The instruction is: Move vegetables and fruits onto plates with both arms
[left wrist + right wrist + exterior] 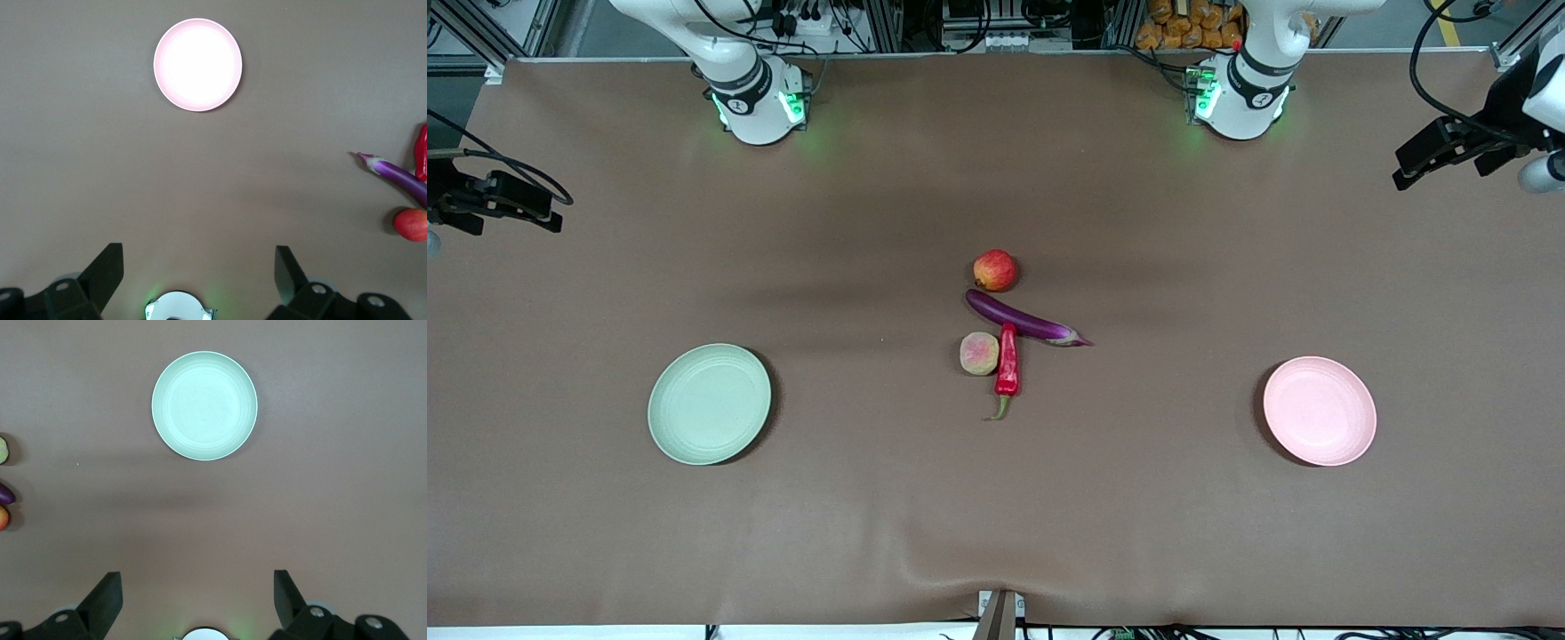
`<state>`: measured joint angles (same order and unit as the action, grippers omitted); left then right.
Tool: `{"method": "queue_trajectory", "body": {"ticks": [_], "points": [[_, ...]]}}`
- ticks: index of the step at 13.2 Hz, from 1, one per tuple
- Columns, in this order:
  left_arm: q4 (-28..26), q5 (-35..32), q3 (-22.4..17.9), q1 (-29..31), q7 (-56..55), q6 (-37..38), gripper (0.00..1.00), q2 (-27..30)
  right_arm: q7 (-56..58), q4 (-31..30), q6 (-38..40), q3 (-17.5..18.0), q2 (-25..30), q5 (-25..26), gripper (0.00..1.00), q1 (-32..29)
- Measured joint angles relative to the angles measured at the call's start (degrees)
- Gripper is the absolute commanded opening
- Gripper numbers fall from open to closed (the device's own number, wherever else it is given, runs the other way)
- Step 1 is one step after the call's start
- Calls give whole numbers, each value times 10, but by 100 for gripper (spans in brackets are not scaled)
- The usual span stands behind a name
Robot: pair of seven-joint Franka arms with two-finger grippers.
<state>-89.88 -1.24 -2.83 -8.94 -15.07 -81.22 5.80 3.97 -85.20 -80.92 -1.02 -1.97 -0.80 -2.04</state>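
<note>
Four items lie together mid-table: a red fruit [995, 270], a purple eggplant [1021, 319], a red chili [1008, 360] touching it, and a peach [979, 353] beside the chili. The green plate [710, 404] sits bare toward the right arm's end, the pink plate [1320, 411] bare toward the left arm's end. My left gripper [1409, 169] hangs high over its end of the table, open and holding nothing [199, 257], with the pink plate [198, 64] and eggplant [397, 175] in its view. My right gripper [547, 212] hangs likewise, open [197, 580], looking down on the green plate [204, 405].
Both arm bases [758, 102] [1240, 98] stand at the table's edge farthest from the front camera, green lights on. A brown cloth covers the table, with a small clamp [1000, 613] at its nearest edge. Bare cloth lies between the produce and each plate.
</note>
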Motion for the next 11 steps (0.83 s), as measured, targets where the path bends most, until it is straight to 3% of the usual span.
{"method": "queue_trajectory", "body": {"ticks": [11], "points": [[-31, 0, 6, 0, 4, -31, 100, 3, 0, 0, 0, 0, -2, 0, 100, 0]]}}
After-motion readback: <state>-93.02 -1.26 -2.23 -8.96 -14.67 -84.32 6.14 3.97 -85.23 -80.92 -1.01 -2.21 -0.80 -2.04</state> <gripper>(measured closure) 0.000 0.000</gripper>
